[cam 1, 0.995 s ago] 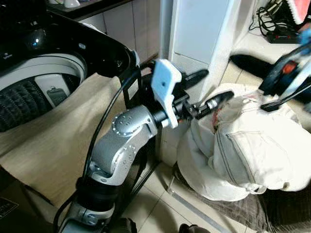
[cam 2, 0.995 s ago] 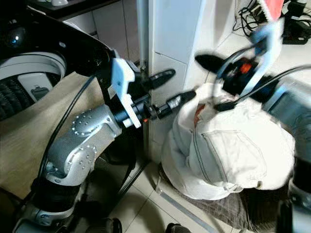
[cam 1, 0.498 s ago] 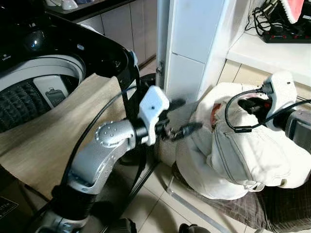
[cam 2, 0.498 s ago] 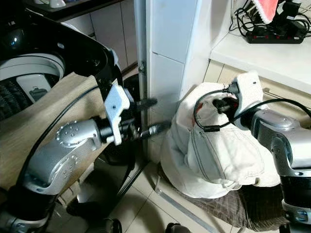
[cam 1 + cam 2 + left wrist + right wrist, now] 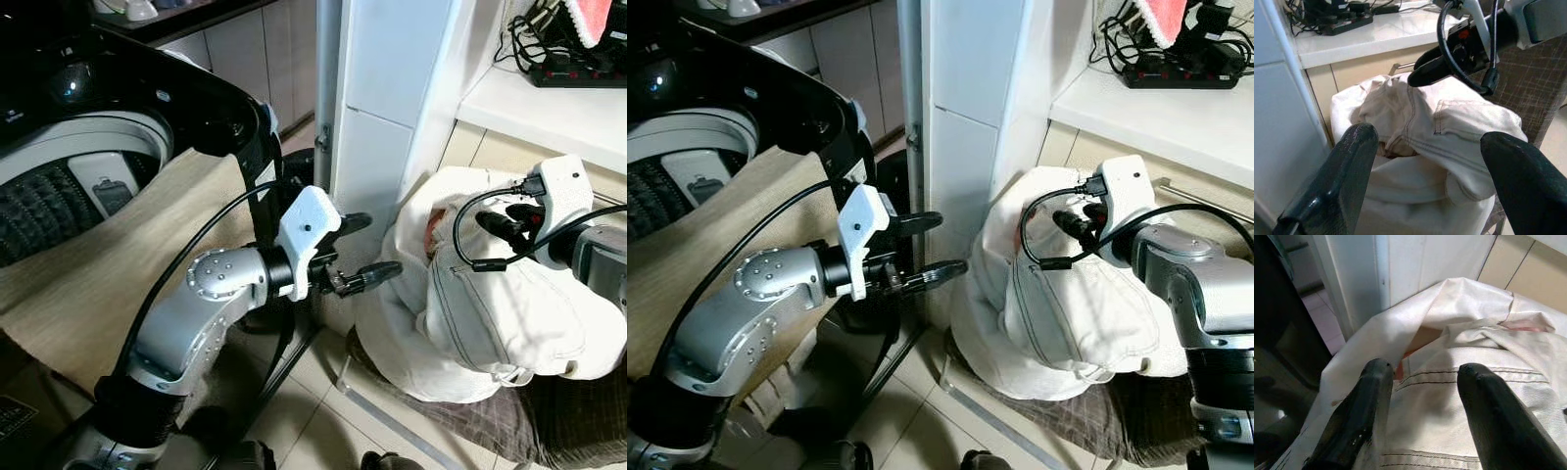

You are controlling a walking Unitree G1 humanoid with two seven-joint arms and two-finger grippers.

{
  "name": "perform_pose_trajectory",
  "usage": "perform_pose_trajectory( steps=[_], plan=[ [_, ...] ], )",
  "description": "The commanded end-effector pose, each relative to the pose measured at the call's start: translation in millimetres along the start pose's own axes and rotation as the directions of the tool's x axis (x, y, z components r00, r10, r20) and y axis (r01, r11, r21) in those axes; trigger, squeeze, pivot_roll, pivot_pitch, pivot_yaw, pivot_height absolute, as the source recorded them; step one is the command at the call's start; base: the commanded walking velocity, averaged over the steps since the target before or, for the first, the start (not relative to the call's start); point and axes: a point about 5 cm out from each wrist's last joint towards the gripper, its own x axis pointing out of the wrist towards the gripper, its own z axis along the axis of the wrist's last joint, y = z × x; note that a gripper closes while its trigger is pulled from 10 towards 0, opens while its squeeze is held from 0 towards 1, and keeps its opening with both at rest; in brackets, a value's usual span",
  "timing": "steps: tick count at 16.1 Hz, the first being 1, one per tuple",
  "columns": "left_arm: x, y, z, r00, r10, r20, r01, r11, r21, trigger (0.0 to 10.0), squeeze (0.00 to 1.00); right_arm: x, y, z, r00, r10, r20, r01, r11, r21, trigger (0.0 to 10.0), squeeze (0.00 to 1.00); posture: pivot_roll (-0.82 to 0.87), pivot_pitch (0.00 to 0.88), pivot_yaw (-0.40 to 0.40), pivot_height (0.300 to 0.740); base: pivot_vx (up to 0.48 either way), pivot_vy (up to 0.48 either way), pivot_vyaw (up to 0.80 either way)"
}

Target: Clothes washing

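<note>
A heap of cream jeans (image 5: 490,313) lies on a brown cloth-covered seat by the white cabinet (image 5: 392,88). The right gripper (image 5: 497,227) hovers spread over it; the left gripper (image 5: 364,253) is wide beside it. Soft, bulky cloth: pinch a thick stitched fold.

The right gripper (image 5: 1420,401) shows as two black fingers (image 5: 1356,426) spread apart, with cloth visible between them; they hang just over a heap of cream clothes (image 5: 1474,362), a stitched seam running across the fabric beneath the tips; a fold near the top of the heap opens onto a reddish patch (image 5: 1400,367); behind the clothes stands a white panel (image 5: 1425,259); beside it lies tiled floor (image 5: 1327,318), and a dark, glossy surface (image 5: 1278,333) edges the frame.
</note>
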Motion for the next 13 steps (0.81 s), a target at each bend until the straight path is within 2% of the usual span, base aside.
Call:
perform_pose_trajectory(
  steps=[1, 8, 11, 12, 13],
  plan=[
    [-1.9, -1.2, 1.9, 1.0, -0.007, 0.001, 0.007, 1.0, 0.005, 10.0, 0.0, 1.0, -0.8, 4.4, 1.0, -0.003, 0.001, 0.003, 1.0, -0.015, 10.0, 1.0, -0.06, 0.05, 0.026, 0.74, 0.0, 0.0, 0.0],
    [-2.6, -2.3, 2.0, 1.0, -0.016, -0.007, 0.016, 1.0, 0.004, 10.0, 0.0, 16.4, 1.0, 5.9, 1.0, 0.016, -0.017, -0.017, 0.999, -0.03, 10.0, 1.0, -0.05, 0.049, 0.024, 0.74, 0.0, 0.0, 0.0],
    [-2.6, -2.3, 2.2, 1.0, -0.026, -0.013, 0.026, 1.0, 0.006, 10.0, 0.0, 30.8, 1.0, 0.5, 0.999, 0.01, -0.048, -0.014, 0.998, -0.069, 10.0, 1.0, -0.05, 0.056, 0.028, 0.74, 0.0, 0.0, 0.0],
    [-2.4, -3.6, 2.1, 0.999, -0.04, -0.019, 0.041, 0.999, 0.004, 10.0, 0.0, 35.8, 1.9, -3.6, 0.998, 0.027, -0.061, -0.03, 0.998, -0.054, 10.0, 0.0, -0.05, 0.058, 0.031, 0.74, 0.0, 0.0, 0.0],
    [-2.3, -4.7, 2.0, 0.998, -0.052, -0.021, 0.052, 0.999, 0.003, 10.0, 0.0, 38.6, 2.7, -7.4, 0.996, 0.036, -0.079, -0.041, 0.997, -0.059, 10.0, 0.0, -0.05, 0.058, 0.031, 0.74, 0.0, 0.0, 0.0]
  ],
)
